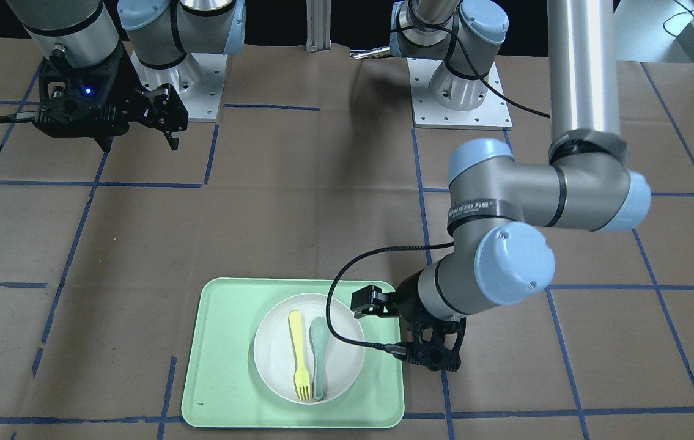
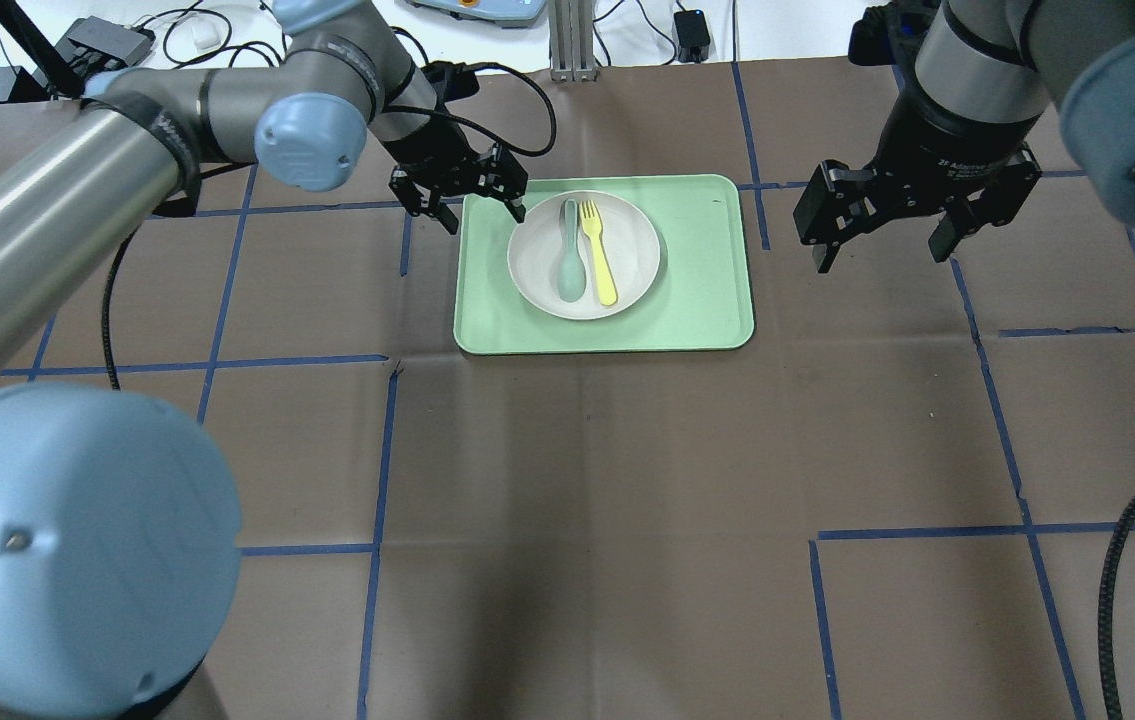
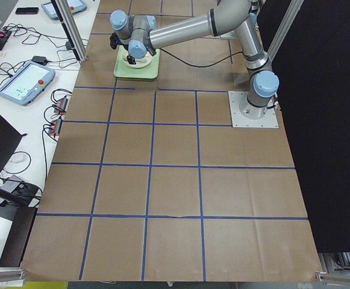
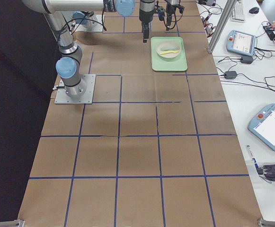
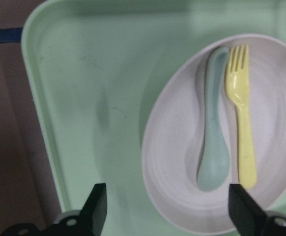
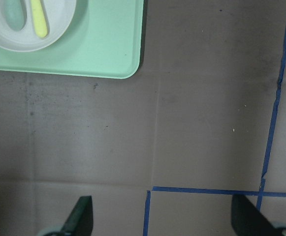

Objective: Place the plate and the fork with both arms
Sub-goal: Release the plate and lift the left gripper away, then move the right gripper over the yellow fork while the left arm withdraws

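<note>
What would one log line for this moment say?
left gripper: open, over tray edge | right gripper: open, beside tray | fork and spoon: on plate | plate: on tray

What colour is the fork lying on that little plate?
Pale yellow. The fork shows best in the left wrist view, lying beside a grey-green spoon.
</note>
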Robot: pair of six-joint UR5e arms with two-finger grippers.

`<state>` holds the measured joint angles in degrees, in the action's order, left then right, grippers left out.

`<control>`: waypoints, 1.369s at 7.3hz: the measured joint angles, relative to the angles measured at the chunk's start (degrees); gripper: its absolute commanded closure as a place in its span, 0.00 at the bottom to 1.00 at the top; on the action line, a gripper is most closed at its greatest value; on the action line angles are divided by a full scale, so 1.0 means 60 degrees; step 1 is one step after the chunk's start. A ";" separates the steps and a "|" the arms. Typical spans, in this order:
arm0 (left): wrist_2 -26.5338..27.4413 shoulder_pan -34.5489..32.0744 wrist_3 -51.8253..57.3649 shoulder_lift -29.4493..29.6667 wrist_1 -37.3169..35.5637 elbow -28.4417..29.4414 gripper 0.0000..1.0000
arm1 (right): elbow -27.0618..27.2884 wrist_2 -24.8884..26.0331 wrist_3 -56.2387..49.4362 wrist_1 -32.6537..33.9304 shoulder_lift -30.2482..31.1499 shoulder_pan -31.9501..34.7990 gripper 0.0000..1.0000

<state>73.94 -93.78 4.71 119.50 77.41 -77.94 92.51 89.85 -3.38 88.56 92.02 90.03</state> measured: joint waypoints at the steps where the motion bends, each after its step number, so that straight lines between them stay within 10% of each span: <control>1: 0.0670 0.0023 0.0057 -0.0990 0.1130 -0.0032 0.01 | 0.0000 0.0002 0.0004 -0.0032 0.0012 -0.0010 0.00; 4: 0.1880 0.0141 0.0203 -0.3555 0.3814 -0.0059 0.01 | -0.0310 0.0034 0.0029 0.0040 -0.0184 0.0019 0.00; 10: 0.2426 0.0271 0.0707 -0.6041 0.4463 -0.2042 0.01 | -0.2512 -0.0035 0.0699 0.0355 -0.2738 0.0742 0.00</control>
<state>88.50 -92.16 8.96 83.26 104.18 -90.19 77.44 89.64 0.81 90.69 75.59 94.49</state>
